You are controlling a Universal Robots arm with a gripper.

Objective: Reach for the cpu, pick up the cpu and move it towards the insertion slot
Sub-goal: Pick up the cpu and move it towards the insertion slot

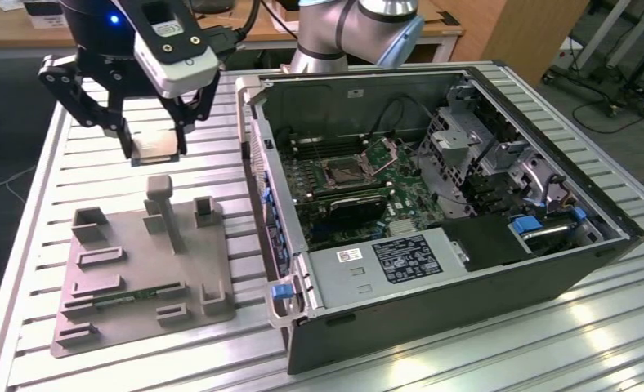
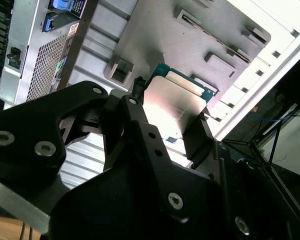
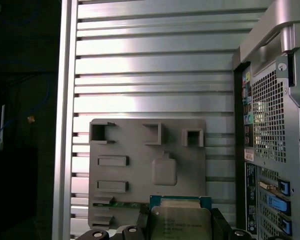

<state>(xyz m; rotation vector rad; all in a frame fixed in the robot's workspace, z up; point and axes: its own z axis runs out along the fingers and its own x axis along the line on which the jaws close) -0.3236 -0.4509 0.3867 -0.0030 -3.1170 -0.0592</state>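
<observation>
Clamping the thin square cpu (image 1: 155,147) by its edges, the black claw (image 1: 154,152) is pinched snug on it; blocky matte-grey holder (image 1: 126,245) close by, silver-framed socket (image 1: 344,173) well apart.

Print on the cpu (image 3: 180,222) and the case label (image 1: 407,260) — none legible.

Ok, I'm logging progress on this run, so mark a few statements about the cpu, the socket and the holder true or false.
1. The tool is shut on the cpu. True.
2. The cpu sits in the insertion slot. False: it hangs over the slatted table, outside the computer case.
3. The slot's bracket is closed. False: it stands hinged open.
4. A green memory strip lies in the grey holder. True.
</observation>
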